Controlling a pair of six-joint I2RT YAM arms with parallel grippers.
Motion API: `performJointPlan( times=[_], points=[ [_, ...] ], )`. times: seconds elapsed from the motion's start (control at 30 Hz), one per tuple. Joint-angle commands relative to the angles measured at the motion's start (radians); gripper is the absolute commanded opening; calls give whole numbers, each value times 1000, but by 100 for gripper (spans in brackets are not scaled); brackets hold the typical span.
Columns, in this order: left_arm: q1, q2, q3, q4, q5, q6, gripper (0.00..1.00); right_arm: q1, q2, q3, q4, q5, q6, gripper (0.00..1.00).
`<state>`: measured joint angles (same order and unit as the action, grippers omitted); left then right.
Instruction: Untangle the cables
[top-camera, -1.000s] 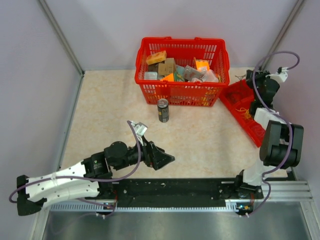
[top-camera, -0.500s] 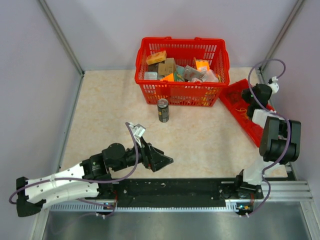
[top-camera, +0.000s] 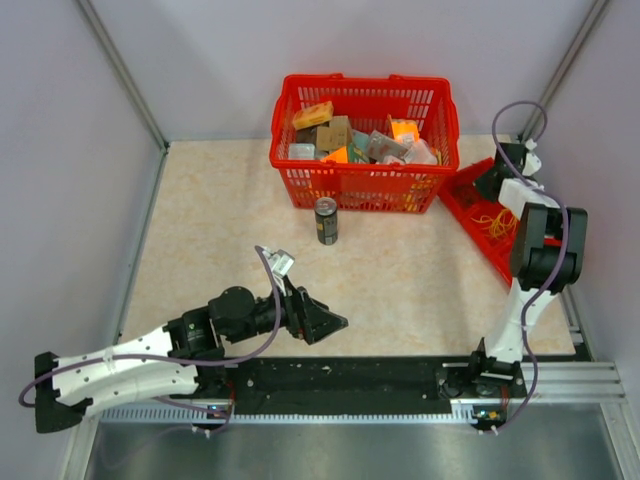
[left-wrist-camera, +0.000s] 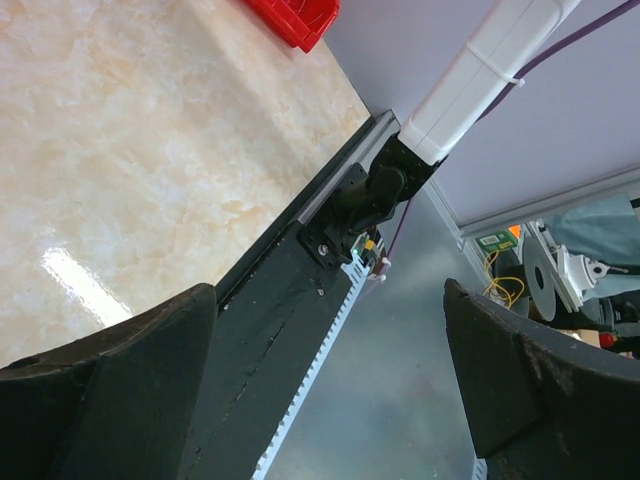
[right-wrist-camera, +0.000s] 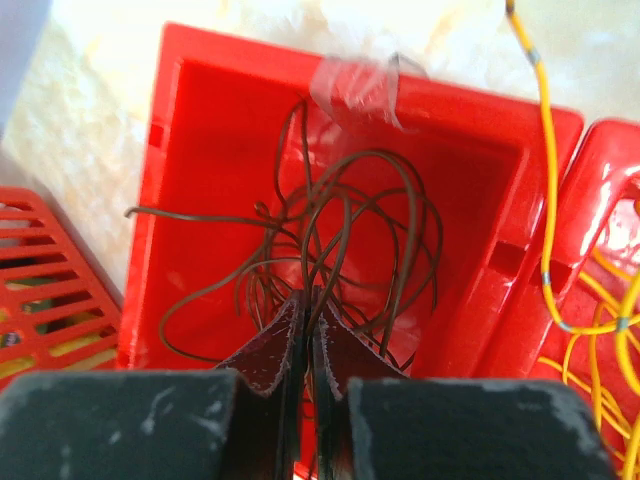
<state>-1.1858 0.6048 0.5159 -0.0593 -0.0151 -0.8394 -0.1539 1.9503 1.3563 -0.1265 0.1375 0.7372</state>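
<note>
Whereas the left pincer (left-wrist-camera: 330, 300) has kept its place well above the desk (top-camera: 220, 230), jaws spread wide with nothing between them, the right arm has swung inward and down from the far right corner over the last 1 s. The right pincer (right-wrist-camera: 310, 312) now points into the red tray (right-wrist-camera: 190, 140) at the desk's right edge.

Wrist view: its 2 fingers are drawn almost together, tips sunk in the tangle of dark cables (right-wrist-camera: 345, 225) lying in 1 compartment. Whether a strand is pinched between them cannot be told. The yellow cables (right-wrist-camera: 600, 340) lie in the adjoining compartment, with 1 strand trailing over the rim.

Judgement: the reach appears complete and the right pincer is about to open over the dark bundle. Both bundles lie in the tray, already apart in their own compartments.
</note>
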Motion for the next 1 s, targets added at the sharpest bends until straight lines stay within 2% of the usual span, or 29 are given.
performJointPlan(
  times=[0.0,0.13,0.43,0.6,0.67,0.83,0.97],
  points=[
    [3,24,12,52,10,0,98,24,44,107,-168,25,57,0],
    [5,32,13,78,41,2,98,31,94,196,-263,25,62,0],
    [6,9,3,64,24,-7,98,37,23,276,-335,63,-70,42],
    [6,18,1,64,35,-23,98,43,-79,294,-395,71,-94,57],
    [6,21,-2,68,44,-32,98,43,-129,288,-418,71,-98,58],
    [6,16,-14,67,49,-52,98,47,-334,160,-444,51,-101,62],
    [6,-25,-37,64,26,-56,98,48,-598,-96,-392,85,-127,65]
  ],
)
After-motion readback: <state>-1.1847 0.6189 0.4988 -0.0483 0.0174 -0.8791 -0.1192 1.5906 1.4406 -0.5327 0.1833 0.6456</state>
